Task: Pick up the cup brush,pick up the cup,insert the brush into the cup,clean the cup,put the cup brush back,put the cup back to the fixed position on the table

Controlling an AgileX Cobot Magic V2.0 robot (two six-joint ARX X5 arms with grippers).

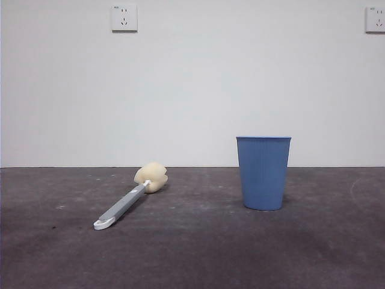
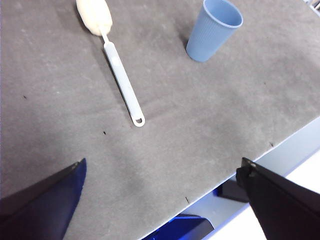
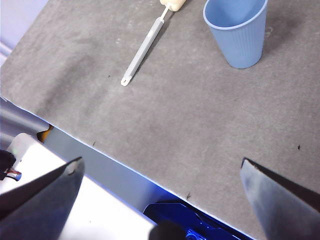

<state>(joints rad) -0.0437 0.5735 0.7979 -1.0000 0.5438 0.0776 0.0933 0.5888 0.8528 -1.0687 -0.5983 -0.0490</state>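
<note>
A cup brush (image 1: 127, 201) lies flat on the left of the table (image 1: 198, 253), its cream-yellow sponge head at the far end and its white looped tip pointing toward the near edge. The cup (image 1: 263, 172), a light blue ribbed tumbler, stands upright to the right, well apart from the brush, mouth open.

Both arms wait back over the near edge. The left gripper (image 2: 162, 200) and right gripper (image 3: 162, 200) each have their jaws spread wide, holding nothing.

The likeliest trouble is the handle: slim, smooth and lying flush on the matte, speckled surface, it gives little height for the jaws to close around, so they may scrape the table or pinch off-centre and let the sponge end swing down. The cup looks light and tapers toward its base; a sideways nudge could tip it, and a hard squeeze could flex its thin plastic wall or let it slip downward through the grip. The sponge, soft and rounded, appears close to the cup's mouth in width, so a tilted entry could catch the thicker rim.
</note>
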